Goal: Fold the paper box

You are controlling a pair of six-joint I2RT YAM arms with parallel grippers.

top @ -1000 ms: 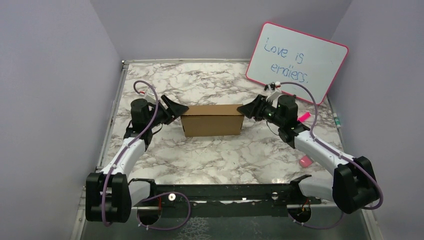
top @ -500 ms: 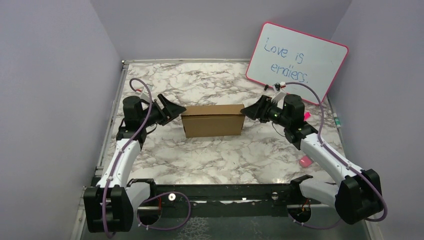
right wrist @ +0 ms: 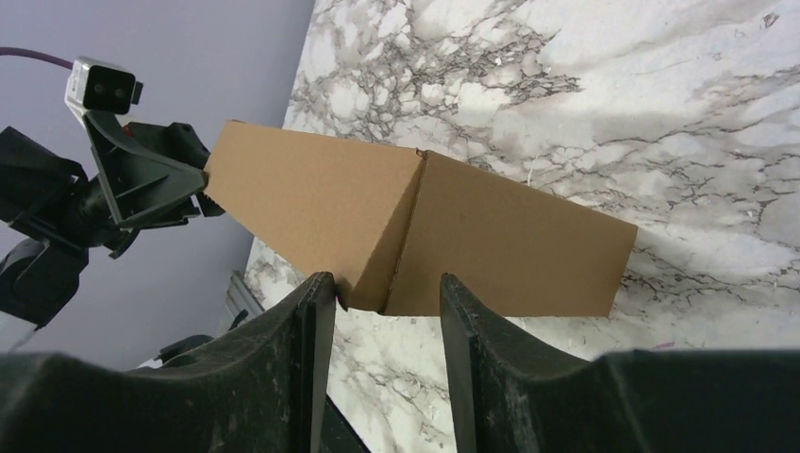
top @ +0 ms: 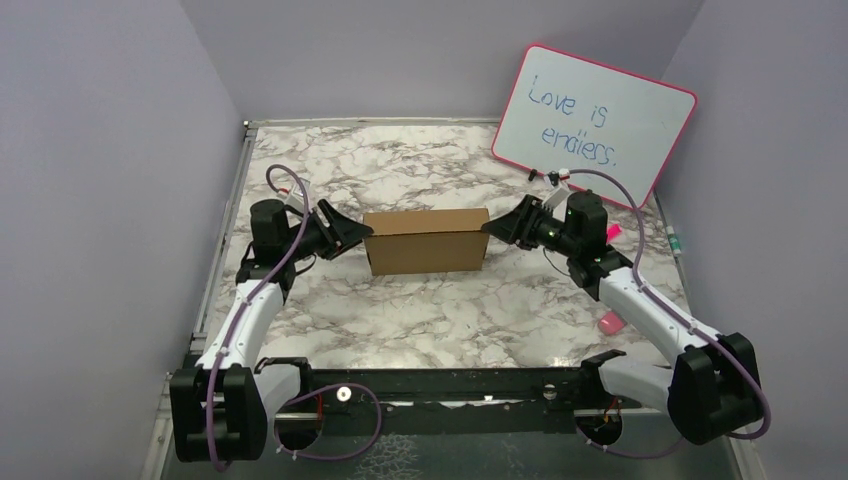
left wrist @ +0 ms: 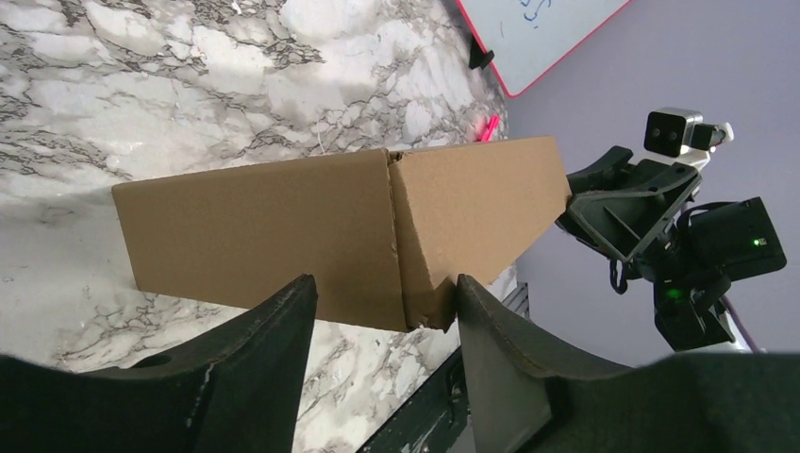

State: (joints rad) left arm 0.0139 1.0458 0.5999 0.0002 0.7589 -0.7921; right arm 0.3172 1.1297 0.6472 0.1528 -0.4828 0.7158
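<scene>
The plain brown cardboard paper box [top: 425, 240] is sitting near the middle of the marbled white-and-grey surface [top: 400, 310], standing as a nearly closed rectangular block with one long side facing 6 o'clock; its walls and top are looking flat and square, and a side tab is showing in the gap between lid and end wall at each end, though the folding is appearing close to finished; the left claw [top: 355, 232] is reaching in at the box's 9 o'clock end and the right claw [top: 497, 225] at its 3 o'clock end; each claw is holding its jaws parted, straddling a vertical corner of the box, with the tips seeming to touch the cardboard, though whether they are squeezing it is not showing; the arms are partly hiding the end faces, so the tabs there are showing only in the wrist views; what is remaining, in my judgement, is pressing the ends square and letting go; the pink-framed whiteboard [top: 593, 122] is leaning at 1 o'clock, well apart
</scene>
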